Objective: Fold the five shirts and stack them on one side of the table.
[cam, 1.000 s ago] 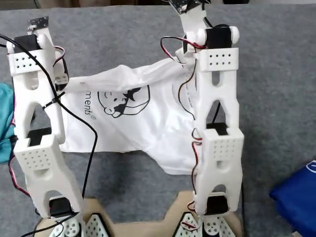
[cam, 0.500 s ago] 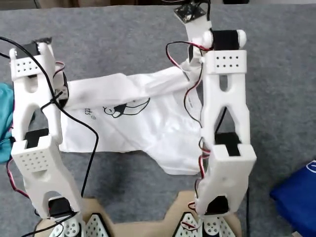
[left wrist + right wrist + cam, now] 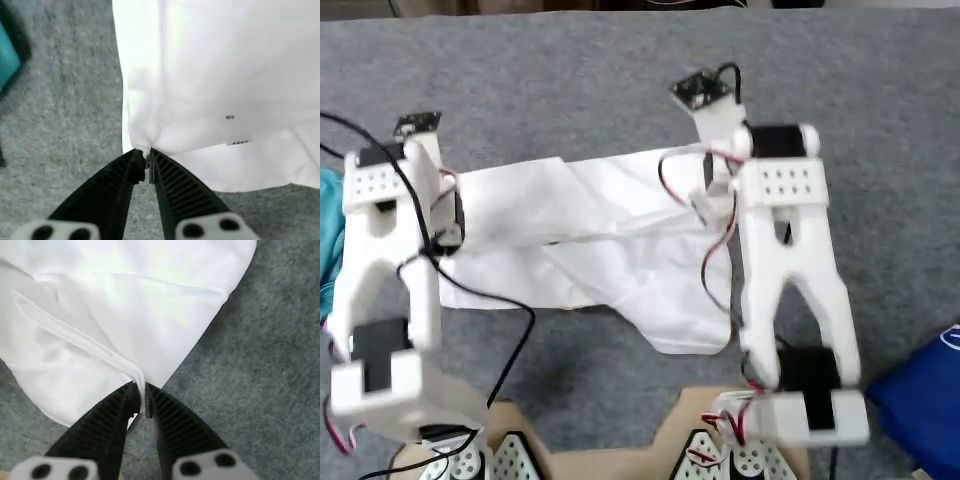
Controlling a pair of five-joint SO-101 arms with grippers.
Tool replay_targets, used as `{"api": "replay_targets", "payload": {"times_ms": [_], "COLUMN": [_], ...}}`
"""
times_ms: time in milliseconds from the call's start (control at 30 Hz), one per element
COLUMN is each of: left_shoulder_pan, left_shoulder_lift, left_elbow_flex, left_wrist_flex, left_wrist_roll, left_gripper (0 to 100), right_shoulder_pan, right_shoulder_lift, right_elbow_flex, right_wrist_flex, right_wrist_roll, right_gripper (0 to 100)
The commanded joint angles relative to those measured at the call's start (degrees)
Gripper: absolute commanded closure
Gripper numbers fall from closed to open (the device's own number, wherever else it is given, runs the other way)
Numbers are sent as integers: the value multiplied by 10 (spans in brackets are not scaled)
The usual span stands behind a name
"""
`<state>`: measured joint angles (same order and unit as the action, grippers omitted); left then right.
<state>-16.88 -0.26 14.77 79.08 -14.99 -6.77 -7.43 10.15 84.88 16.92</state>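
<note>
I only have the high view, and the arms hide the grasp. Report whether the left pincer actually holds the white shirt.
Observer: Yes. In the left wrist view, the left pincer is shut on a bunched edge of the white shirt.
Operator: Now report the right one.
Observer: In the right wrist view, the right pincer is shut on the shirt's stitched hem, where the cloth narrows to a corner over the grey table.
</note>
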Motion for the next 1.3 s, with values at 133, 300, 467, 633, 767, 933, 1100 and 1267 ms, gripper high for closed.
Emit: {"api": "replay_targets", "payload": {"times_ms": [133, 300, 467, 633, 767, 933, 1100, 1267], "left_shoulder_pan": [-7, -34, -55, -55, -51, -51, -51, -52], "left_shoulder_lift": [-153, -154, -154, -154, -153, -153, -153, -153], "left_elbow_flex": [119, 118, 120, 121, 121, 146, 163, 164], "left_wrist_flex": [-37, -36, -22, -14, -14, -17, -17, -17], "left_wrist_roll": [-11, -24, -76, -90, -90, -91, -91, -91], "left_gripper": [981, 981, 981, 981, 981, 981, 981, 981], "right_shoulder_pan": [18, 46, 59, 58, 58, 58, 57, 56], "right_shoulder_lift": [-154, -190, -199, -199, -199, -199, -199, -199], "right_elbow_flex": [194, 254, 293, 326, 353, 360, 360, 367], "right_wrist_flex": [-59, -60, -69, -83, -93, -94, -97, -95], "right_wrist_roll": [12, 42, 53, 56, 68, 68, 69, 80], "right_gripper": [994, 994, 994, 994, 994, 994, 994, 994]}}
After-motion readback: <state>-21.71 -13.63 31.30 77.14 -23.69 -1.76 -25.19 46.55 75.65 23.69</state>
